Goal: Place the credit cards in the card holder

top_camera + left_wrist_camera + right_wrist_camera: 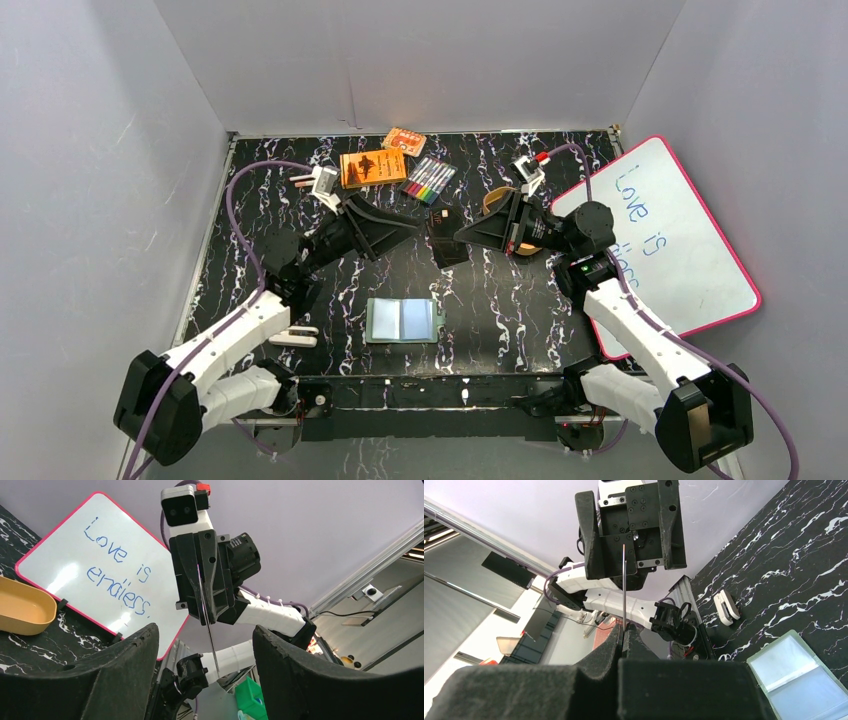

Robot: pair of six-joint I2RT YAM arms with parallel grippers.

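The card holder (402, 320) lies open on the black marbled table, green rimmed with pale blue sleeves; its corner also shows in the right wrist view (796, 680). My right gripper (462, 237) (623, 630) is shut on a thin dark credit card (623, 590), seen edge-on and held above the table. My left gripper (412, 230) (205, 630) faces it, open wide, with the card's edge (206, 615) between its fingers and touching neither. From above, one dark card (441, 216) shows between the tips, the one my right gripper holds.
A pink-rimmed whiteboard (665, 240) leans at the right. A tan oval tray (497, 200) (25, 612) sits behind the right gripper. Orange boxes (372, 167) and a marker pack (429, 179) lie at the back. A white object (290, 336) lies near the left arm.
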